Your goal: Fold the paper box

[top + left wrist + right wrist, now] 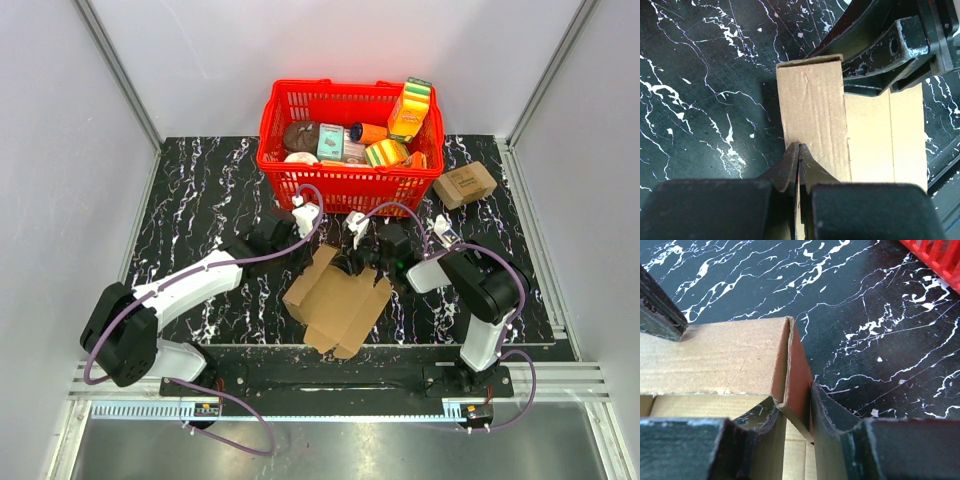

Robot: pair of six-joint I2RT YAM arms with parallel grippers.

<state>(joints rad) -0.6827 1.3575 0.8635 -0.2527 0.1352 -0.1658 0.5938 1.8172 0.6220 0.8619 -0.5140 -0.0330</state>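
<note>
Okay, the paper box lies partly folded on the black marbled surface, on the near side of the red basket, between the two arms. The left end effector is pinched on the edge of a raised cardboard flap (fingers almost touching, only board between them). The right end effector clamps a doubled-over flap at a box corner with a narrow gap. Both grip the box's far side, close together. A small printed carton sits to the right of the basket.
</note>
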